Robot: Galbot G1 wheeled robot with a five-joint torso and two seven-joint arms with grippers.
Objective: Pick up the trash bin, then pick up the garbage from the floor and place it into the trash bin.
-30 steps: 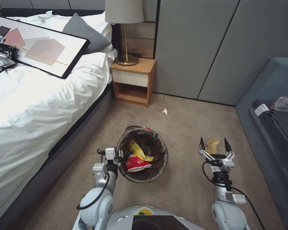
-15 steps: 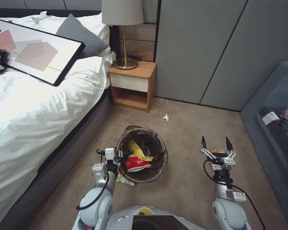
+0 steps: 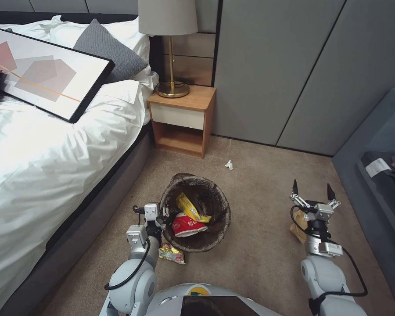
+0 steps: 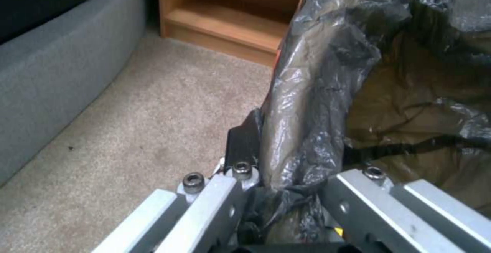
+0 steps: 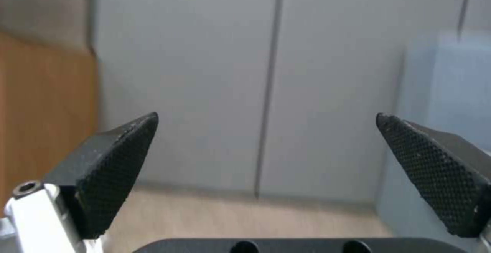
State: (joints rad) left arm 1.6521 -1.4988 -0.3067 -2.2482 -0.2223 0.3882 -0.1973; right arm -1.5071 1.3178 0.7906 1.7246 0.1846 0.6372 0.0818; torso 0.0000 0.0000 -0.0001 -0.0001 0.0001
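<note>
The bed [image 3: 39,166] fills the nine o'clock side of the head view, with the wooden nightstand [image 3: 183,120] at about twelve o'clock beyond the trash bin [image 3: 196,243]. The trash bin sits at the centre, over the carpet, its dark liner folded over the rim and a red-and-white paper cup [image 3: 187,225] and a yellow wrapper [image 3: 189,207] inside. The left gripper [image 3: 156,217] is at the bin's nine o'clock edge, its jaws clamped on the rim and liner [image 4: 307,103]. The right gripper [image 3: 312,196] hangs at the bin's three o'clock, well apart from it, fingers spread wide and holding nothing. A tan paper bag [image 3: 297,226] lies on the carpet just under that arm. A multicoloured snack wrapper [image 3: 171,253] lies at the bin's seven o'clock, and a white tissue [image 3: 228,164] near its one o'clock.
</note>
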